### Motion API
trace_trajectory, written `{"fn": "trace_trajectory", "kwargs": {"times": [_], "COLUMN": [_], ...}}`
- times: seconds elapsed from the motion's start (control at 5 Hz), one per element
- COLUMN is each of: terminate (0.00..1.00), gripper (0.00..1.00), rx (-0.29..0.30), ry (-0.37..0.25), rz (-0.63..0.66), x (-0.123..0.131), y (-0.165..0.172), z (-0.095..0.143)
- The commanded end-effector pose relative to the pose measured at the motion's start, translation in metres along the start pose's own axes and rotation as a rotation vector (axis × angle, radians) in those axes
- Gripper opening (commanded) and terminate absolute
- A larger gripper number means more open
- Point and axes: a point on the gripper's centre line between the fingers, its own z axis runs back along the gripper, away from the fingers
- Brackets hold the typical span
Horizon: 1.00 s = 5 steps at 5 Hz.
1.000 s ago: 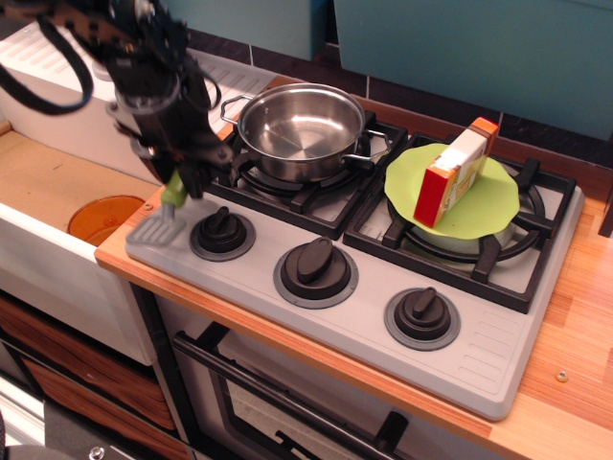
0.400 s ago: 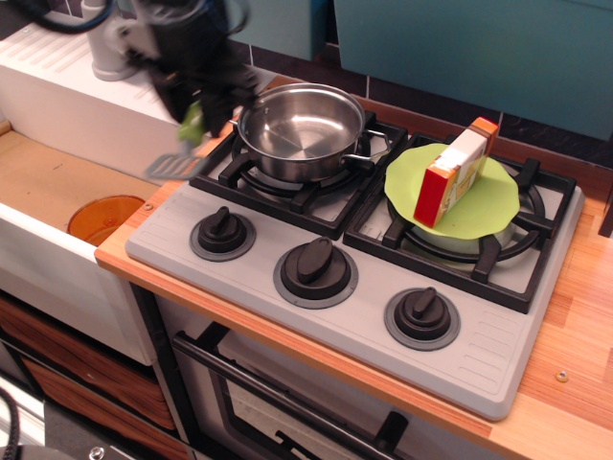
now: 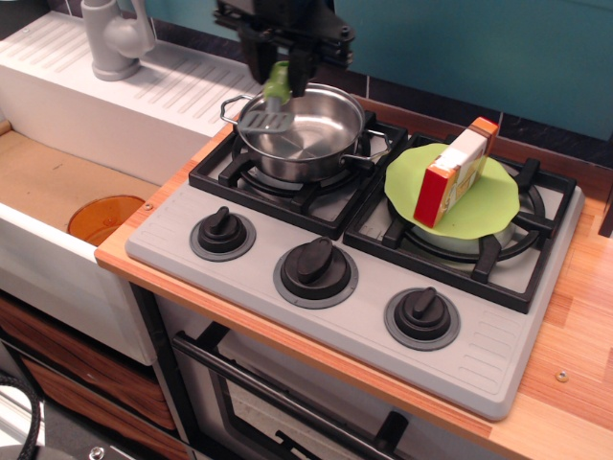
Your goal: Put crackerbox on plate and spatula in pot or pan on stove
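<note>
My gripper (image 3: 280, 69) is shut on the spatula's lime-green handle (image 3: 278, 84) and holds it above the steel pot (image 3: 305, 134) on the stove's left rear burner. The grey slotted blade (image 3: 264, 122) hangs over the pot's left rim. The crackerbox (image 3: 457, 172), cream with red and orange ends, lies tilted on the lime-green plate (image 3: 479, 216), which rests on the right burner of the grey stove (image 3: 364, 316).
An orange round disc (image 3: 103, 218) lies in the sink basin at left. A grey faucet (image 3: 115, 38) stands on the white drainboard behind. Three black knobs (image 3: 316, 264) line the stove's front. Wooden counter edge runs at right.
My gripper lifted the spatula from the stove's front left corner and carried it up and right, from beside the pot to over the pot's left rim. The crackerbox and plate have not moved.
</note>
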Motion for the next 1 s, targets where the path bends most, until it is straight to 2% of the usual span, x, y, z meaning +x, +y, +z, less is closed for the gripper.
{"fn": "trace_trajectory", "kwargs": {"times": [0.0, 0.2, 0.6, 0.8], "terminate": [0.0, 0.0, 0.0, 1.0], "gripper": [0.0, 1.0, 1.0, 1.0], "rx": [-0.044, -0.06, -0.039, -0.031], "ry": [-0.129, -0.133, -0.126, -0.111], "rz": [-0.023, -0.037, -0.024, -0.024], "x": [0.049, 0.052, 0.046, 0.042], "y": [-0.005, -0.005, -0.011, -0.01], "z": [-0.021, -0.031, -0.023, -0.011]}}
